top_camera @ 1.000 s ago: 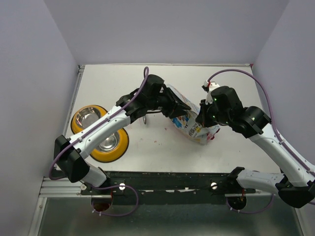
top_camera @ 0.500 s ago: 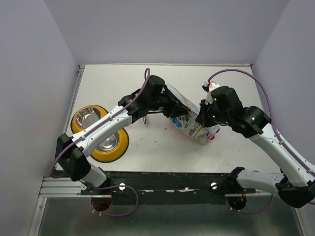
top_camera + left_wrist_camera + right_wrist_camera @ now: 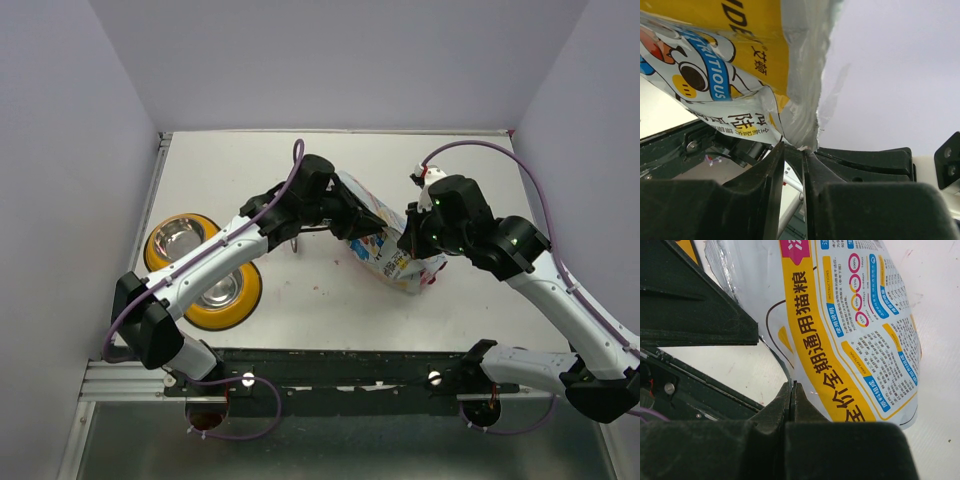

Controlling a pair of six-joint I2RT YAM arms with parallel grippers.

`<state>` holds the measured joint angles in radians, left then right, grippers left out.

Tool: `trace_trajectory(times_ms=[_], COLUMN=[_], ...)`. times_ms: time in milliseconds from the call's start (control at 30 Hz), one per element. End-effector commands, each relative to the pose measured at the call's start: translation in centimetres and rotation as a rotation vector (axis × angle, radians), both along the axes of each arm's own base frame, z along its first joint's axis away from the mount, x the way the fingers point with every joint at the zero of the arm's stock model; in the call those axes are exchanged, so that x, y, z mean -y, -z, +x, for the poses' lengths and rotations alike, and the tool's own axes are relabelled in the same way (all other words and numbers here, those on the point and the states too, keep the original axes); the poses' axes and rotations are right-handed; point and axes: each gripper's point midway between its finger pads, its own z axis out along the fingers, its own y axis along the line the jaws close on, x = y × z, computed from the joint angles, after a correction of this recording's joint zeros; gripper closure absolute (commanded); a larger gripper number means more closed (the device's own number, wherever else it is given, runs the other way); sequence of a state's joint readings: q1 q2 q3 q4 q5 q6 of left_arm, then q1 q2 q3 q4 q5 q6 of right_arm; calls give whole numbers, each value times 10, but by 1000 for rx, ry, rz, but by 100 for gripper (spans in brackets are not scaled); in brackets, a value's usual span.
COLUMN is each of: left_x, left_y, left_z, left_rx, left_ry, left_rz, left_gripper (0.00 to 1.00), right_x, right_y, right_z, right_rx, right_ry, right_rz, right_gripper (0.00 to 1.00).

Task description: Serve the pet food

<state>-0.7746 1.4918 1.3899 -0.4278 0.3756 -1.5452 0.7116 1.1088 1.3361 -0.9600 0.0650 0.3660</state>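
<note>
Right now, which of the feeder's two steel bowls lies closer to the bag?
The near bowl, at the yellow feeder's right end by the arm bases; the far bowl sits back and left.

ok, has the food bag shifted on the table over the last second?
No. In the top view the bag lies at the same spot and the same angle, judged against the yellow feeder, which has not moved either.

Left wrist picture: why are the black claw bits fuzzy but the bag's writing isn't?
Left wrist view: the left claw sits right by the lens, so it blurs into dark shapes, while the pet food bag is far enough away to read. Right wrist view: the same happens with the right claw. Top view: sharp and evenly lit.
</note>
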Motion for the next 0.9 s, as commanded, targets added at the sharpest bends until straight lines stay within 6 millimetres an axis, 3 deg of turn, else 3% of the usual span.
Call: trace_trajectory(times_ms=[0,133,233,867], left_x=[-5,-5,-4,2], left_y=[8,8,13,36], left_z=[-9,-8,-8,5], left_rx=[-19,-19,-35,-41], left_ry=[-1,-1,3,22], left_rz=[5,1,9,54], left_gripper=[71,63,64,81], right_x=[-9,-9,-10,-18], right_y=[-17,-18,-18,-16], right_z=[4,4,3,4], right_rx=[33,32,32,9], right_ry=[-2,-3,-4,-36], right_rz=[65,70,70,71], right_gripper=[99,99,99,99])
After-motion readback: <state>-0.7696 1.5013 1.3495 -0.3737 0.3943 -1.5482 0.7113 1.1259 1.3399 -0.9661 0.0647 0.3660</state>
